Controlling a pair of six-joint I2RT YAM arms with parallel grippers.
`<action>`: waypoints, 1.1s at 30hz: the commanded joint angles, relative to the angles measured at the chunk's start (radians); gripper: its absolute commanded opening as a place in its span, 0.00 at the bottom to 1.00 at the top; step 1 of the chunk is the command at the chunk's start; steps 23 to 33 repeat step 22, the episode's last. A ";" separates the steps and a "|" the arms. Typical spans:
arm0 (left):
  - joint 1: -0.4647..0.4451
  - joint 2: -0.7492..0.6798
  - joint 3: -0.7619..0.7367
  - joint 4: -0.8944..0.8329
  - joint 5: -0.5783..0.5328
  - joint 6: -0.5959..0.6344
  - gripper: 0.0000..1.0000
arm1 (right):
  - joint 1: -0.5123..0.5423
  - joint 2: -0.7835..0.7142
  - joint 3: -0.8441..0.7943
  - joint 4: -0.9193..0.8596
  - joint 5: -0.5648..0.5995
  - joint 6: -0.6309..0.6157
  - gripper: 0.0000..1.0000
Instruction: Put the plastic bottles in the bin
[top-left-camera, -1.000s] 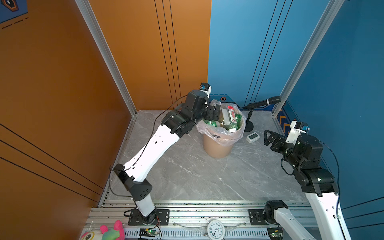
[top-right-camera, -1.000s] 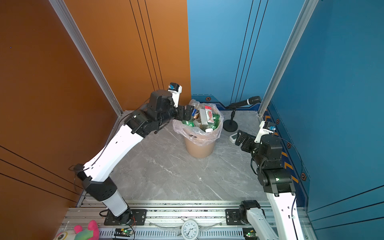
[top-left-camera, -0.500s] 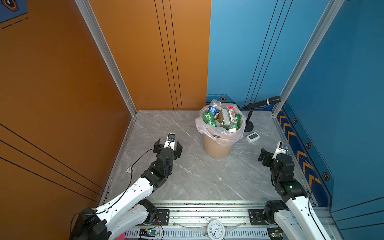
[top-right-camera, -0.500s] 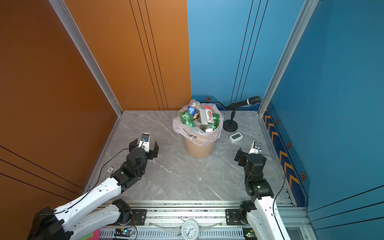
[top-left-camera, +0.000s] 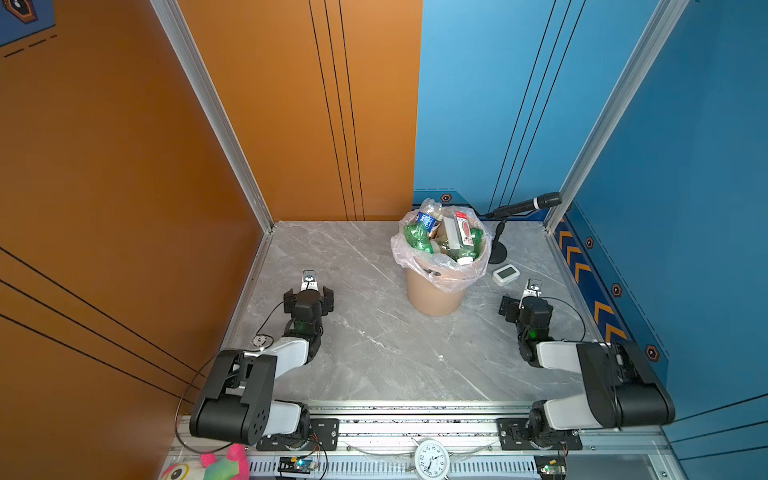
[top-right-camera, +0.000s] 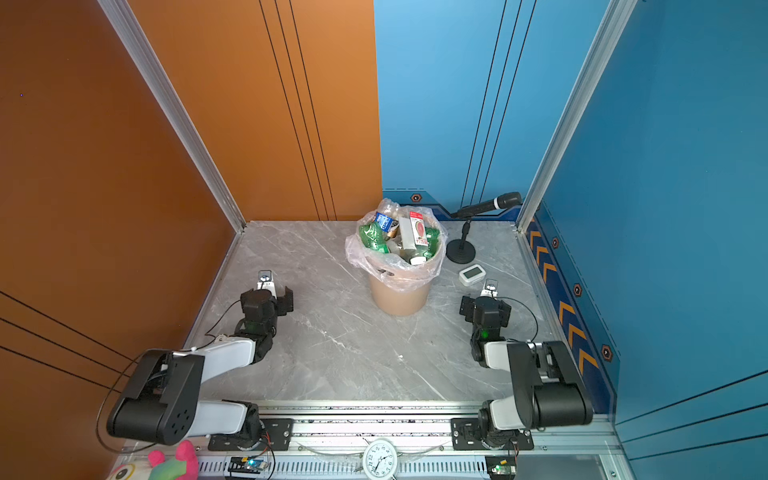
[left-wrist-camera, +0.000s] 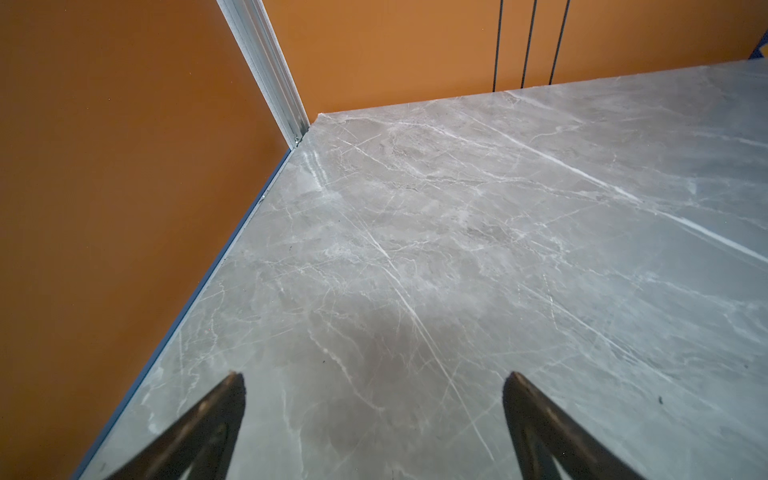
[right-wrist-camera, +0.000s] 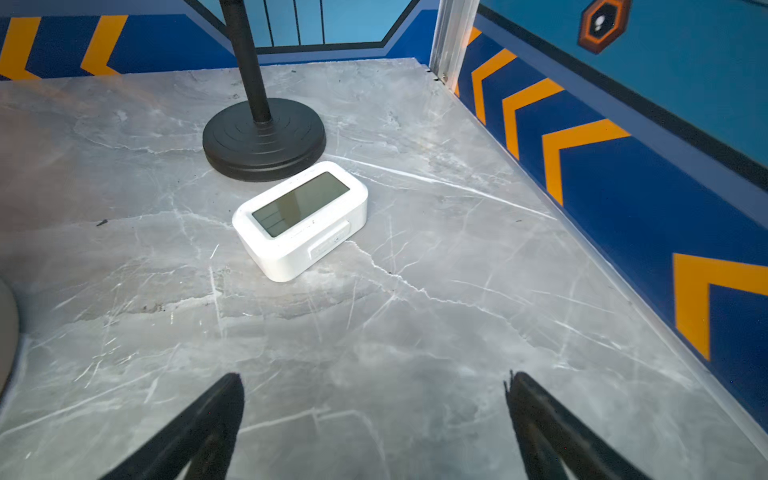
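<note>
My left hand (left-wrist-camera: 374, 380) hangs over the grey marble tabletop (left-wrist-camera: 478, 232), its two dark fingers (left-wrist-camera: 216, 415) spread wide. Ahead I see orange walls (left-wrist-camera: 104, 166) meeting at an aluminium corner post (left-wrist-camera: 270, 70). Three black lines (left-wrist-camera: 530, 41) run down the far wall.

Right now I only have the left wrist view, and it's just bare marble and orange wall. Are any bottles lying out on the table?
Observer: None show on the table in either top view. The plastic bottles are heaped in the bin.
Operator: Where's the bin from my left tool?
Observer: It is ahead and to the right of the left tool, near the back wall, beside a microphone stand.
Operator: And the right tool?
Observer: The right tool is open and empty, facing a white digital clock that lies on the table.
</note>
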 joint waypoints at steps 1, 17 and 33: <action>0.012 0.159 -0.055 0.301 0.093 -0.013 0.98 | -0.001 0.040 0.060 0.087 -0.082 -0.033 1.00; 0.041 0.149 0.000 0.177 0.136 -0.041 0.98 | -0.005 0.040 0.075 0.053 -0.114 -0.039 1.00; 0.041 0.150 0.000 0.177 0.134 -0.039 0.98 | -0.019 0.037 0.068 0.066 -0.210 -0.057 1.00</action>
